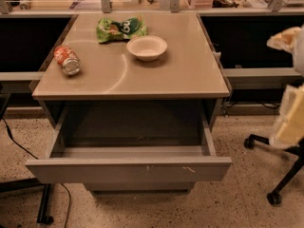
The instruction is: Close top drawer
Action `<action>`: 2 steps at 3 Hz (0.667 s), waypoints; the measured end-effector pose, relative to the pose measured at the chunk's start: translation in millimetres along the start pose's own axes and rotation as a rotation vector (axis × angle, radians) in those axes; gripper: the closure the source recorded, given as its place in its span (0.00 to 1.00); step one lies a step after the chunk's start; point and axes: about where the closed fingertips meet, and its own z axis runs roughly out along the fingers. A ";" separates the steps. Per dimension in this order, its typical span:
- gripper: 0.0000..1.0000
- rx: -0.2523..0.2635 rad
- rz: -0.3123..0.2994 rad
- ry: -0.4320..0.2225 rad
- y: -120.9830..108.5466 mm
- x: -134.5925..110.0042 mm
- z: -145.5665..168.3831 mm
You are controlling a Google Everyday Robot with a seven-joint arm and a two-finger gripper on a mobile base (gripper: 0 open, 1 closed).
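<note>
The top drawer [128, 170] is pulled far out of the grey cabinet under the table. Its wide flat grey front faces me, with small pale scratch marks right of centre. The inside looks empty. A narrower drawer front [137, 186] shows just below it. My gripper [286, 38] is at the right edge of the view, part of the pale arm, well to the right of and above the drawer and not touching it.
On the table top [190, 75] lie a red can [67, 61] on its side, a green snack bag [121, 28] and a white bowl [147, 47]. A wheeled chair base [280, 175] stands on the floor at right. A black stand leg and cable [45, 208] are at left.
</note>
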 end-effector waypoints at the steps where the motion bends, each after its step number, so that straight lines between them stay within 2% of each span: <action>1: 0.00 0.026 0.008 -0.105 44.0 21.9 19.6; 2: 0.00 0.004 0.067 -0.232 83.3 46.9 80.4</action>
